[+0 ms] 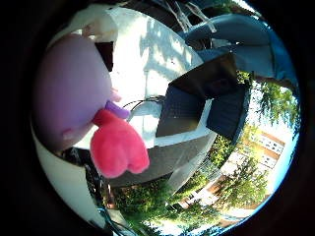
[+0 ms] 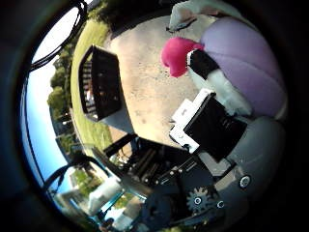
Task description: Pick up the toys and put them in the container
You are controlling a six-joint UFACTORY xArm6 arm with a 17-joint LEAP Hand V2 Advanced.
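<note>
The fingers (image 2: 212,125) of the hand (image 2: 227,145) are curled round a soft purple toy (image 1: 69,88), so the hand is holding it close against the palm. The toy is up off the desk (image 1: 147,59), not lying on it. A pink part (image 1: 118,145) of the toy, like a little foot, hangs down loose below the round purple body. It looks fluffy and light, and I think it will squash and bend when squeezed, so it will not break or slip much. The fat purple body seems the best place to hold, not the floppy pink bit. The black container (image 2: 99,84) stands on the pale desk, well apart from the toy, with its open side free. A dark laptop (image 1: 204,98) sits open near the edge of the desk. Around the desk there are green trees and grass, and buildings far off
</note>
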